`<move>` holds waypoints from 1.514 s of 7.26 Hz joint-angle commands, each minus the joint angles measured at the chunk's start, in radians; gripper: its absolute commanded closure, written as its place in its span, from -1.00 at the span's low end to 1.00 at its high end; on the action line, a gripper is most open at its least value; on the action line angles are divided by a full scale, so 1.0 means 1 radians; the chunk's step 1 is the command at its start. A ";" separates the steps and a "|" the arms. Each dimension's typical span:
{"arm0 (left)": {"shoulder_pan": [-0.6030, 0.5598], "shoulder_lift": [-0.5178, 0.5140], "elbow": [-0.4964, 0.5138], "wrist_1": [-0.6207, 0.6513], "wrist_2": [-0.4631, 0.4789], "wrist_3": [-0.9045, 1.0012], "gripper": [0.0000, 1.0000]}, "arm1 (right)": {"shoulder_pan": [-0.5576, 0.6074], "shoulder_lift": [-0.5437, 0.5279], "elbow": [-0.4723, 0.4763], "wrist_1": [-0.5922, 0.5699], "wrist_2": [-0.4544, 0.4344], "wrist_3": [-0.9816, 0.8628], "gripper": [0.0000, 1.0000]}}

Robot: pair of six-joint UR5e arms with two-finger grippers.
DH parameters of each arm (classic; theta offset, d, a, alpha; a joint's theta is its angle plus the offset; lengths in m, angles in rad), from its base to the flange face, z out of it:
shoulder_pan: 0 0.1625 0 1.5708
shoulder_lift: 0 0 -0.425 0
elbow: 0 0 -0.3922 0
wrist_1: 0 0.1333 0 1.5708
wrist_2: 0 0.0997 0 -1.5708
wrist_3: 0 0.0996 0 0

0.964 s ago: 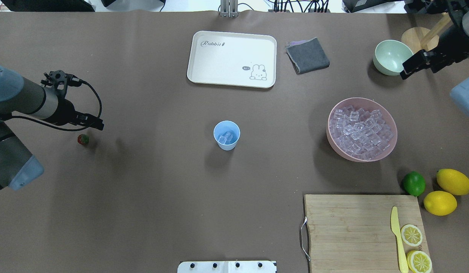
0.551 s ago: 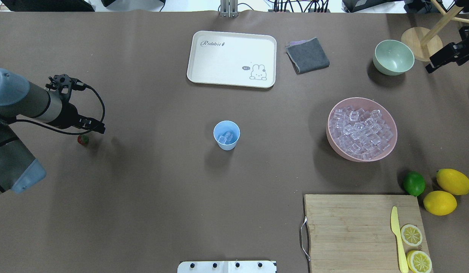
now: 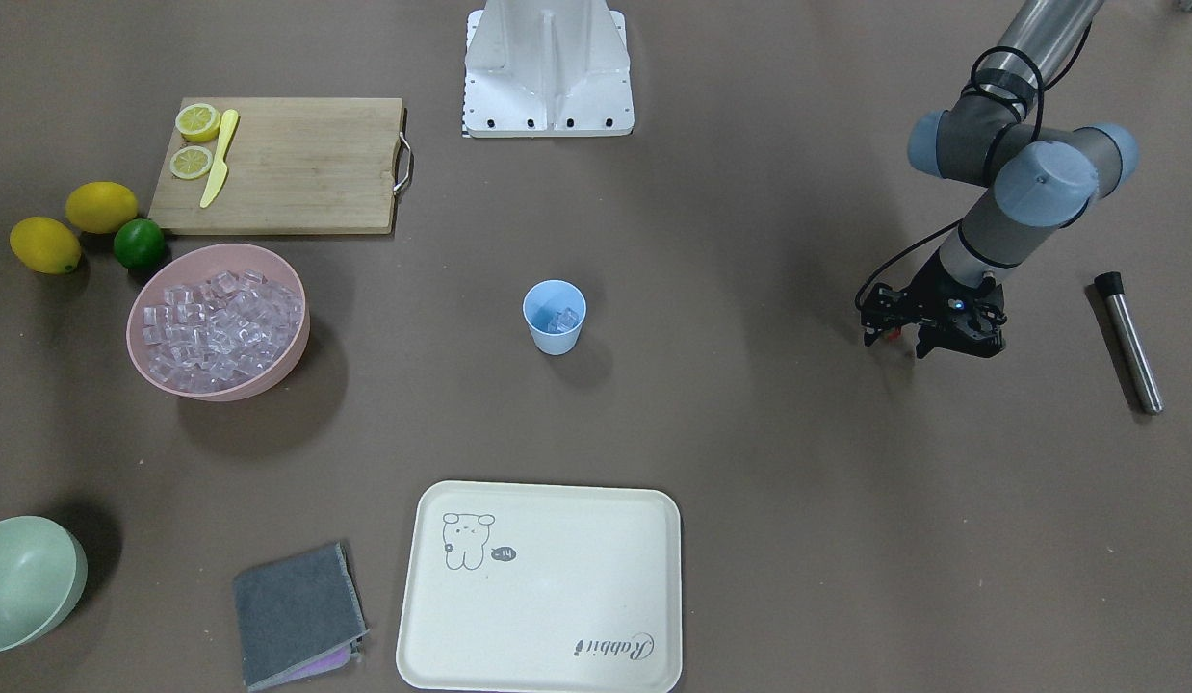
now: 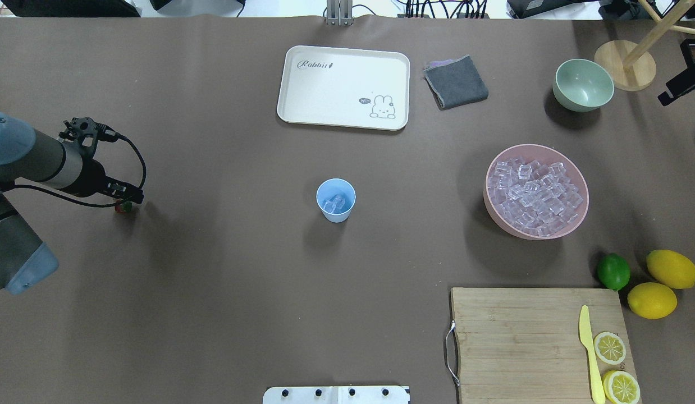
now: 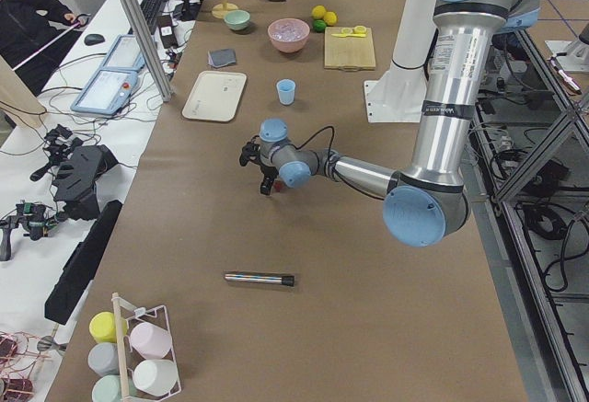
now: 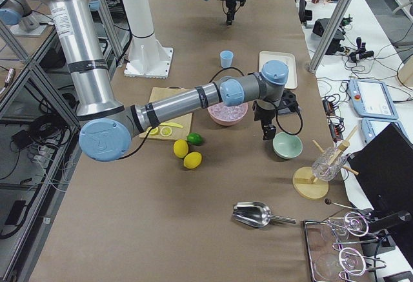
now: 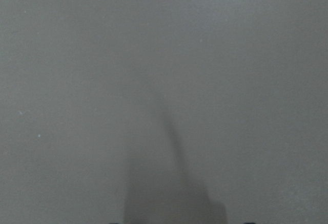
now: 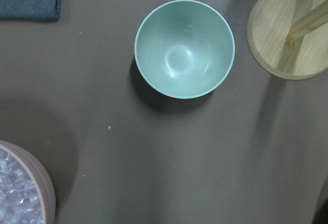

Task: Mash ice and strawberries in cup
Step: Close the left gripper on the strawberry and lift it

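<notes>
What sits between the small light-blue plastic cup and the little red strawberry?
Nothing. In the overhead view, only bare brown table runs from the light-blue plastic cup to the small red strawberry.

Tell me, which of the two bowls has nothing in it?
The pale green bowl is empty; the pink bowl is heaped with clear ice cubes.

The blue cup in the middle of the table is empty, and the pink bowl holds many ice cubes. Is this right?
Not quite. The blue cup is not empty: the overhead exterior view shows a few ice cubes inside it. The pink bowl does hold many ice cubes.
</notes>
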 commanded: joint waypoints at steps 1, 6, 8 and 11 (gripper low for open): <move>0.002 0.044 -0.042 0.000 0.002 0.012 0.05 | 0.001 -0.001 -0.007 0.002 0.000 -0.008 -0.99; 0.013 0.091 -0.094 0.001 0.034 0.009 -0.41 | 0.001 0.005 -0.007 0.002 0.000 -0.007 -0.99; 0.011 0.107 -0.134 0.003 0.025 0.009 -0.94 | 0.001 0.005 -0.007 0.002 0.000 -0.007 -0.99; 0.034 0.133 -0.146 -0.003 0.039 -0.045 -0.52 | 0.001 0.002 -0.005 0.000 0.008 -0.007 -0.99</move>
